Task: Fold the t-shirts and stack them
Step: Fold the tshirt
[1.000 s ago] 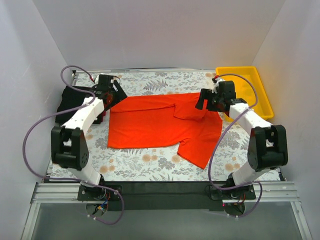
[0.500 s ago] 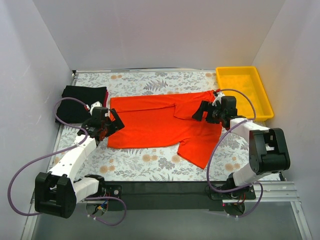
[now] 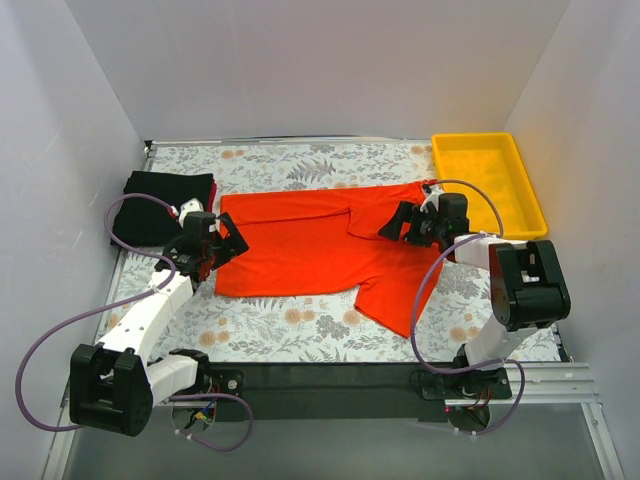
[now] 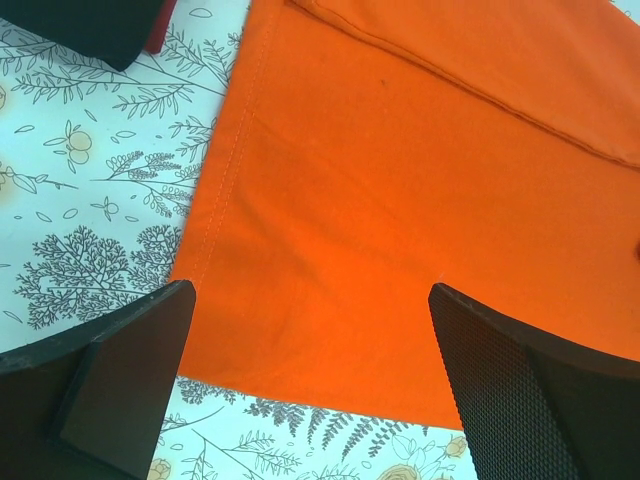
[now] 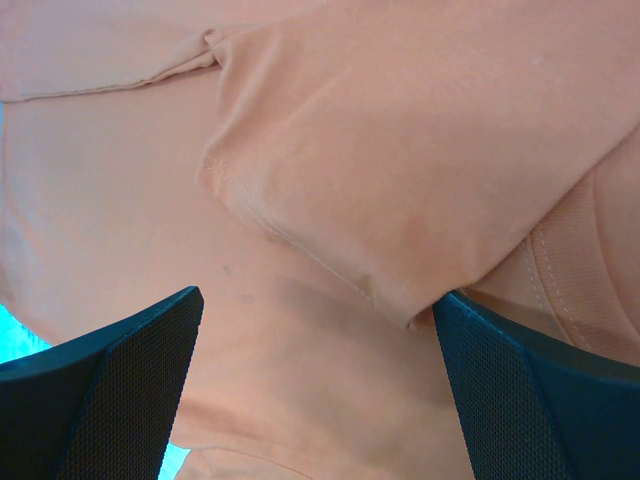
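Orange-red cotton t-shirt (image 3: pixel 310 250) lies spread across the middle of the floral-printed surface (image 3: pixel 300 330). Its body is flat, presumably so the two arms can work opposite ends at once. At its right end one short sleeve (image 5: pixel 400 170) is already turned in over the body, while the other sleeve juts towards the near edge, so the fold looks only partly made. A folded black t-shirt (image 3: pixel 165 200) sits in the far left corner with a dark red one (image 4: pixel 158 38) showing beneath it (likely the stack this shirt is meant to join). The yellow plastic tray (image 3: pixel 490 180) at the far right is bare.

Left jaws stand as wide apart as they go, low over the shirt's hem at its left edge. The near corner of the cloth lies between the two dark fingers (image 4: pixel 110 370). They hold nothing, and whether the tips touch the cloth I cannot tell. This looks like lining up on that corner.

Right jaws are likewise spread wide, hanging just above the turned-in sleeve. The sleeve's stitched edge lies between the fingers (image 5: pixel 530 390), which grip nothing.
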